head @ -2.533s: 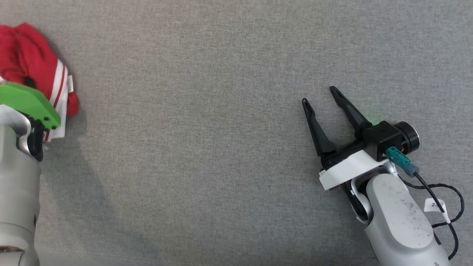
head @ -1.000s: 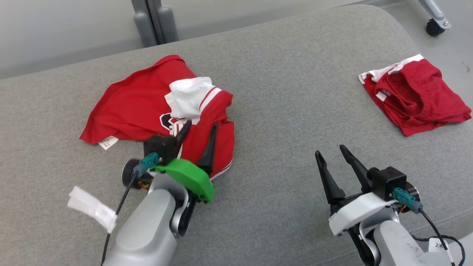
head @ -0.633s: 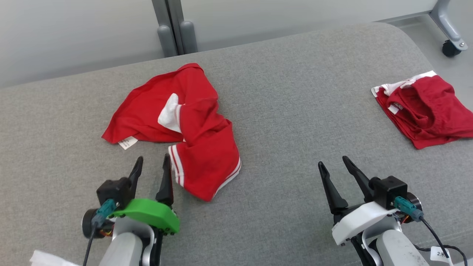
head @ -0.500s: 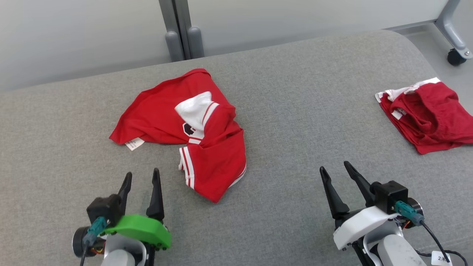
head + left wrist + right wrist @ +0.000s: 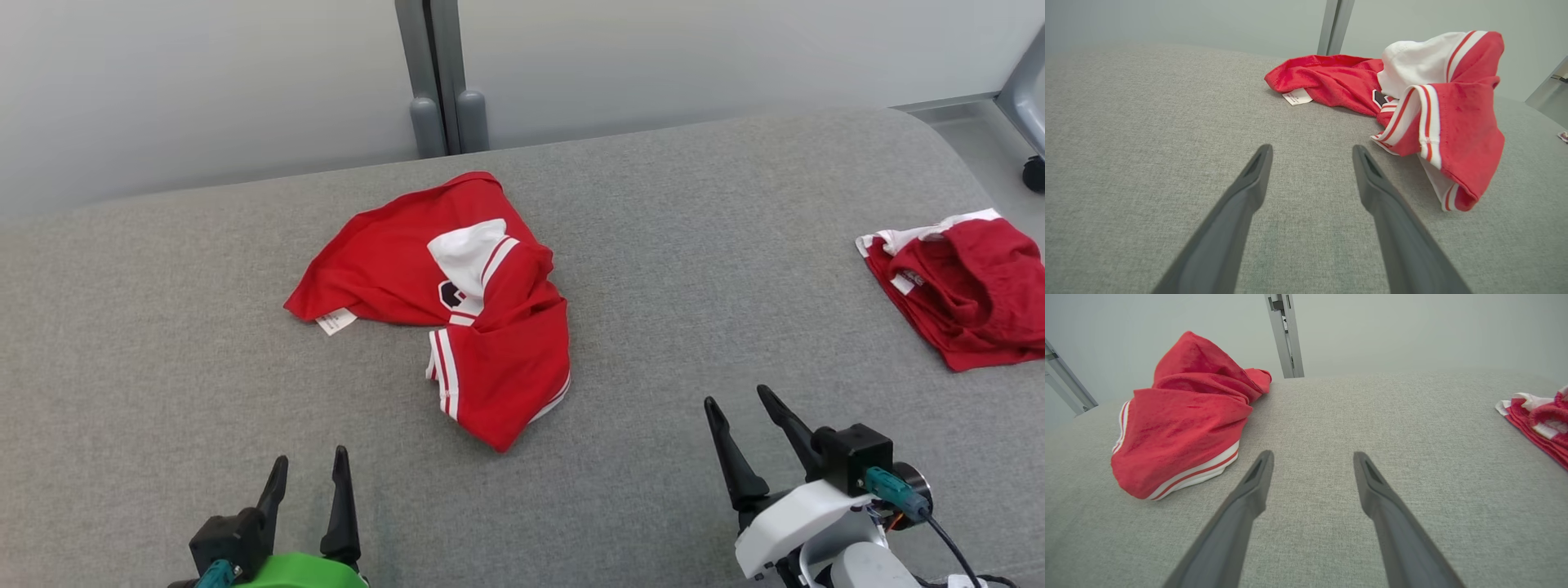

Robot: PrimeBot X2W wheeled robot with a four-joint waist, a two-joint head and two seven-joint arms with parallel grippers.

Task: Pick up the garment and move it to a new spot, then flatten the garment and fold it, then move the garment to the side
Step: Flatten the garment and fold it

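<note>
The red jersey [image 5: 498,367] is lying crumpled at twelve o'clock, not yet flattened or folded, left claw [image 5: 310,454] and right claw [image 5: 735,394] hanging open.

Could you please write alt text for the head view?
A crumpled red garment lies on a grey padded surface, ahead of the left gripper and right gripper, both open; a second red garment sits at the right edge.
</note>
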